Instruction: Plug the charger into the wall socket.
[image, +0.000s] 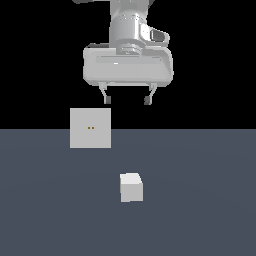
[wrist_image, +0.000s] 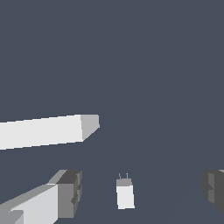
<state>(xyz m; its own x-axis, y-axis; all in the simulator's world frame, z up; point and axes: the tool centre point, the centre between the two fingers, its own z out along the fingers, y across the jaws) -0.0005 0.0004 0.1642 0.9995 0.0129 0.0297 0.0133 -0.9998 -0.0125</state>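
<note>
Exterior view shows nothing done yet: the pincer (image: 127, 100) hangs spread and empty, high above the charger (image: 131, 187), which sits on the floor (image: 200, 200), near and right of the wall socket (image: 90, 128).

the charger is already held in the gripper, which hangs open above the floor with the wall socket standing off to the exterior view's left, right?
Not quite. The charger is not held: the exterior view shows it resting on the floor, well below the gripper. The rest stands: the gripper hangs open and empty above, and the wall socket stands upright toward the exterior view's left.
</note>
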